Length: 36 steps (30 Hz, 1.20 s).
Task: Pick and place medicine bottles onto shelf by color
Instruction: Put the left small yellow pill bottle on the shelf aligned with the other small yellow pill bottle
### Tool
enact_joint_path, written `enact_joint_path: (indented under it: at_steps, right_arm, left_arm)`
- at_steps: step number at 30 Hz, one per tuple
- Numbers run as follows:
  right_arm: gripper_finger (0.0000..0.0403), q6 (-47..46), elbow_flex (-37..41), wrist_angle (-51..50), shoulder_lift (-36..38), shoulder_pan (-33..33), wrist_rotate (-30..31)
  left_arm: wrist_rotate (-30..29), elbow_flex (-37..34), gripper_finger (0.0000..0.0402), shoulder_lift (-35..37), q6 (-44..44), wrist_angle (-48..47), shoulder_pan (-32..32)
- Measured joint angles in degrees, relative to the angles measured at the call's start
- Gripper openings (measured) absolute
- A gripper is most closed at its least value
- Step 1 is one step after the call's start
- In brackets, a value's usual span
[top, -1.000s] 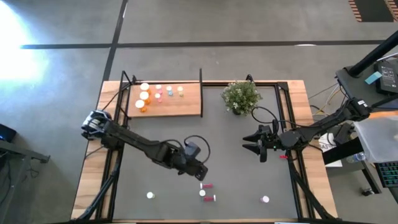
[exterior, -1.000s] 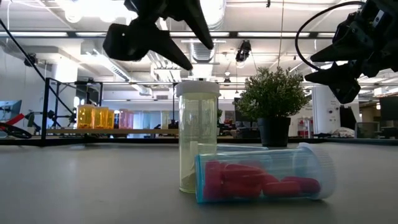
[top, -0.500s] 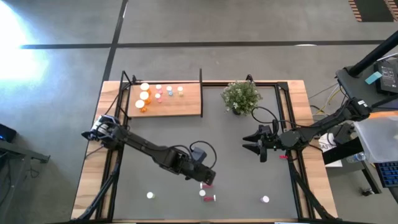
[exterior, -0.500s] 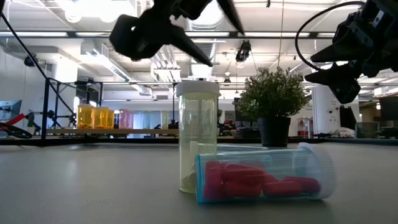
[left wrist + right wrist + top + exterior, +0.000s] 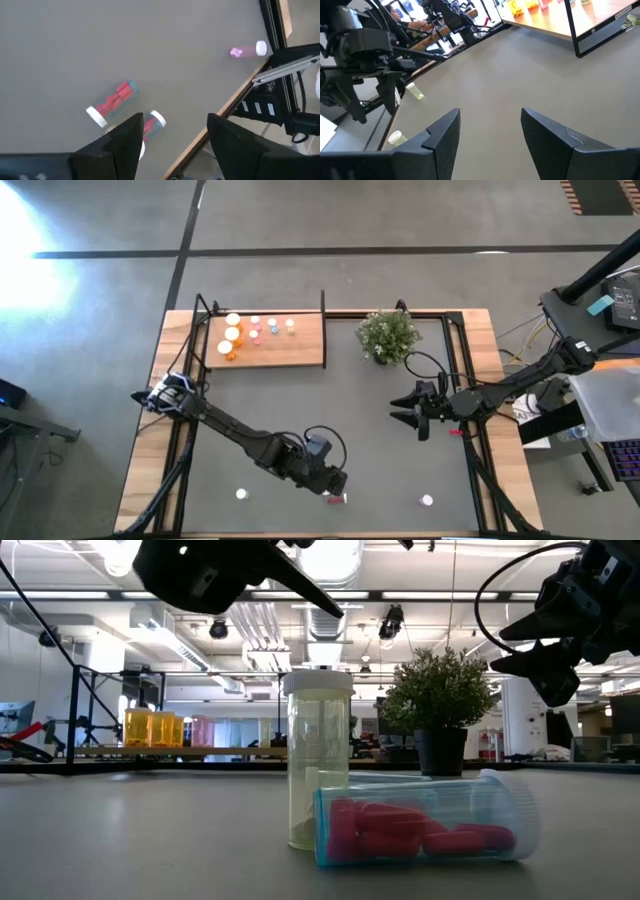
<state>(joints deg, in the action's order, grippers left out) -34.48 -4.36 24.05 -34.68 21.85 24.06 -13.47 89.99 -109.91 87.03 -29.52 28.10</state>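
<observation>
Just below left claw (image 5: 172,137), parted, empty: red bottles (image 5: 111,101), seemingly untouched.

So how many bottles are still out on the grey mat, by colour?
red bottles: 2
pink bottle: 1
yellowish bottle: 1
white-capped bottle, colour unclear: 1
Total: 5

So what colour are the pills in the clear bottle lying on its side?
Red, clearest in the low view.

Grey table mat (image 5: 510,85), wooden shelf (image 5: 580,20) (orange bottles (image 5: 524,7) on it); open jaws, empty
</observation>
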Motion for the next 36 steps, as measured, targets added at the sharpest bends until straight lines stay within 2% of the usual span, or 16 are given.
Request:
enact_joint_path:
  at_steps: [3, 5, 10, 19, 27, 32, 36]
  right_arm:
    - [0.0201, 0.0, 0.0, -0.09, 0.0, 0.0, -0.01]
    - [0.0201, 0.01, 0.0, -0.09, 0.0, -0.02, 0.0]
    - [0.0201, 0.01, 0.0, -0.09, 0.0, 0.0, 0.0]
    - [0.0201, -0.01, 0.0, -0.15, 0.0, 0.0, 0.0]
    - [0.0201, 0.01, 0.0, -0.15, 0.0, -0.01, 0.01]
    - [0.0201, 0.01, 0.0, -0.17, 0.0, -0.02, 0.02]
    - [0.0201, 0.01, 0.0, -0.17, 0.0, -0.02, 0.01]
  left_arm:
    - [1.51, -0.15, 0.0203, 0.02, 1.86, -1.25, 1.97]
    - [4.76, 0.27, 0.0203, 0.02, 3.73, -4.68, 3.87]
    - [11.31, 1.17, 0.0203, 1.24, 13.24, -11.75, 7.89]
    - [12.17, 1.27, 0.0203, 5.57, 31.33, -24.69, 12.82]
    - [19.1, 1.27, 0.0203, 6.6, 42.59, -34.57, 15.81]
    - [19.23, -0.17, 0.0203, 6.75, 47.78, -38.27, 18.14]
    - [20.28, -2.66, 0.0203, 6.75, 48.13, -38.27, 18.6]
